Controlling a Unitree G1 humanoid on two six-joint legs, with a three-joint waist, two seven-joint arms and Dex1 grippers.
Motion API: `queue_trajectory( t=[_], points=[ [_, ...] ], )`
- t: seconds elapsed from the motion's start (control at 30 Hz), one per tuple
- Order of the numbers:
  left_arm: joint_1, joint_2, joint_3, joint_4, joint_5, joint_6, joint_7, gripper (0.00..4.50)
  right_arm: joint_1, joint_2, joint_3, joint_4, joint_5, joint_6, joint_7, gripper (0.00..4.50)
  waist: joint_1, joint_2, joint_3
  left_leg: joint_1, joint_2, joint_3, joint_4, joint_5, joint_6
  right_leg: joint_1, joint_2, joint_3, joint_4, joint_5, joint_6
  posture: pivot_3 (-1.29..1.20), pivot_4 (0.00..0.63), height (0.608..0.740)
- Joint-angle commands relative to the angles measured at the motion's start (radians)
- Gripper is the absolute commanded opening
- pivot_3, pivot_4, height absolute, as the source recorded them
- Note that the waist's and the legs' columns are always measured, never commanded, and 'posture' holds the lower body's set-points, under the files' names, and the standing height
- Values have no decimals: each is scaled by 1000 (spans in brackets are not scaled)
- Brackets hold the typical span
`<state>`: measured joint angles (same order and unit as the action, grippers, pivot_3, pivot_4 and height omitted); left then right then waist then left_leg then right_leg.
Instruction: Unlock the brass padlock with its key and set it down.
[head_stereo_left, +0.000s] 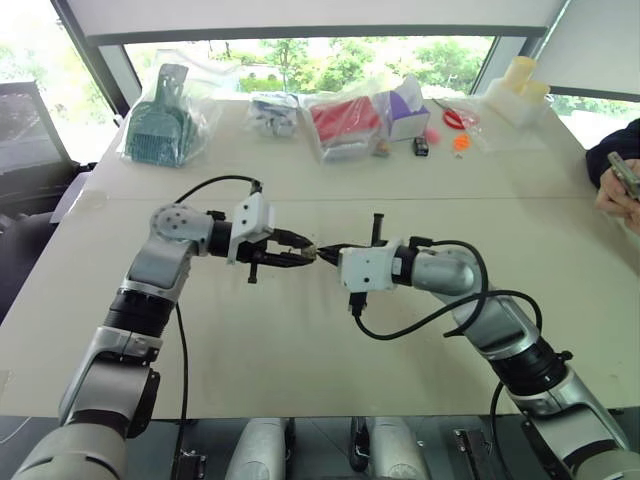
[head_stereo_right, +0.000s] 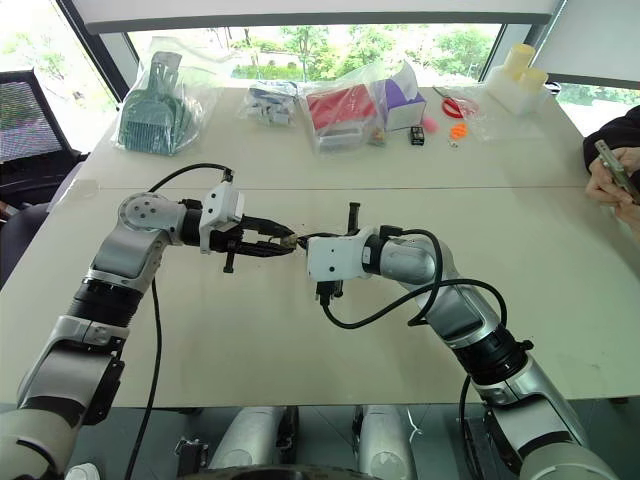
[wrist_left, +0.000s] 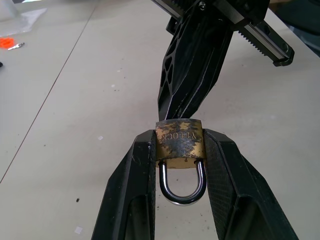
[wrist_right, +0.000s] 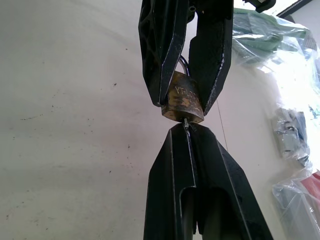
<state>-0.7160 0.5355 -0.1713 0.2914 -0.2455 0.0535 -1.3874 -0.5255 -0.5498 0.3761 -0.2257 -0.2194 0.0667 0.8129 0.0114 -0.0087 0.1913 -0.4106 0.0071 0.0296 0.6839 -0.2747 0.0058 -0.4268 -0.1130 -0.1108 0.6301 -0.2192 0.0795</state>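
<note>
Padlock (wrist_left: 180, 145) clamped by body in left gripper (wrist_left: 181, 150) jaws, keyhole toward right gripper (wrist_right: 187, 131), whose shut jaws pinch key (wrist_right: 186, 123) at keyhole, ready to turn.

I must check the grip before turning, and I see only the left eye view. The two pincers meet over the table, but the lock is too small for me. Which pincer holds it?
Observer: The left pincer holds the brass padlock by its sides, between its two fingers.
Operator: Where does the shackle point?
Observer: The shackle points back toward the left wrist; it looks closed.
Operator: And the right pincer?
Observer: The right pincer is shut, its tips at the padlock's bottom face. A thin silvery piece, probably the key, runs from the tips into the padlock.
</note>
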Motion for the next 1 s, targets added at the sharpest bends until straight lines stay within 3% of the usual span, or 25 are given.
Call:
queue_trajectory(
  t=[0.03,0.27,0.4,0.47,0.6,0.7,0.8,1.0],
  points=[
    [-11,1,13,-34,13,-69,22,791,-38,21,-34,-16,63,49,35,23,0,0,0,0,0,0,0,0,0,0,0,0,0,0,0,0,150,740],
    [-28,-2,-10,7,94,-294,45,791,-99,11,-61,-28,257,341,222,23,1,0,0,0,0,0,0,0,0,0,0,0,0,0,0,0,150,740],
    [-42,-8,-14,39,114,-378,58,791,-154,38,-92,-26,345,512,237,23,1,0,0,0,0,0,0,0,0,0,0,0,0,0,0,0,150,740],
    [-46,-9,-12,54,105,-353,61,791,-167,29,-77,-15,288,403,205,23,0,0,0,0,0,0,0,0,0,0,0,0,0,0,0,0,150,740],
    [-61,-8,22,42,4,-119,48,791,-152,-38,-14,66,76,-4,93,23,0,0,0,0,-1,0,0,0,0,0,0,0,0,0,0,0,150,740],
    [-64,16,27,31,-30,-13,13,791,-126,-62,-12,119,11,-194,30,23,-1,0,0,0,-2,0,0,0,0,0,0,0,0,0,0,0,150,740],
    [-65,30,37,15,-73,97,-6,791,-118,-71,-18,162,-38,-322,-27,926,-2,0,0,0,-2,1,0,0,0,0,0,0,0,0,0,0,150,740],
    [-81,31,43,7,-90,158,-18,791,-136,-61,-6,216,-109,-475,-89,4068,-2,0,0,0,-2,1,0,0,0,0,0,0,0,0,0,0,150,740]
  ],
)
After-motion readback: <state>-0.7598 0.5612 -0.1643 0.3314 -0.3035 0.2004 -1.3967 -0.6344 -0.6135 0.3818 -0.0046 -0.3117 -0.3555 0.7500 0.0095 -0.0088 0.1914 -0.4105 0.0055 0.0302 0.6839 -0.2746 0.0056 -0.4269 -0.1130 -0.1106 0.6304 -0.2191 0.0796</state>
